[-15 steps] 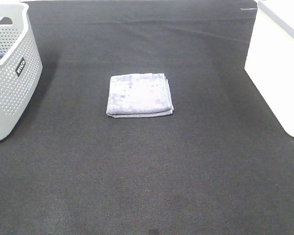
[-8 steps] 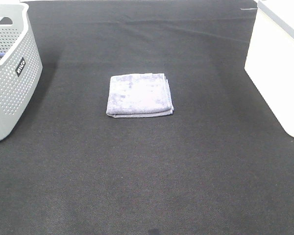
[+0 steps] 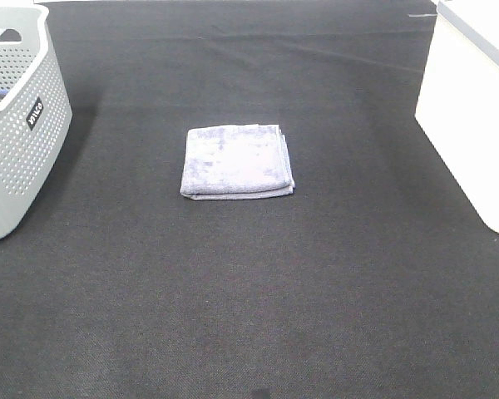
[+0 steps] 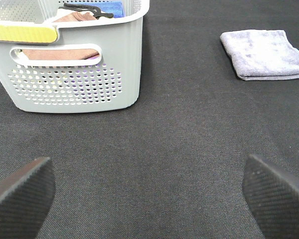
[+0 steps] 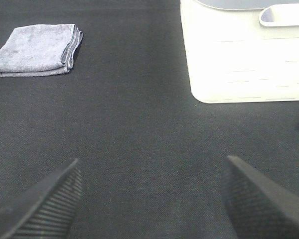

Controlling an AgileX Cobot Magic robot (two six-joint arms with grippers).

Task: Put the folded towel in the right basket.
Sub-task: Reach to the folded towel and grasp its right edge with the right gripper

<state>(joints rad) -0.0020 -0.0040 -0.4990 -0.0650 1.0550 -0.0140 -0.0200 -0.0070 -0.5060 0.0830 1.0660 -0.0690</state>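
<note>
The folded towel, pale lavender-grey and square, lies flat on the black mat in the middle of the exterior view. It also shows in the left wrist view and the right wrist view. The right basket, a white smooth-walled bin with a grey rim, stands at the right edge; it shows in the right wrist view too. My left gripper is open and empty, well short of the towel. My right gripper is open and empty, between towel and bin. Neither arm shows in the exterior view.
A grey perforated basket with a black label stands at the left edge. In the left wrist view it holds folded cloths and a yellow item. The black mat covers the whole table.
</note>
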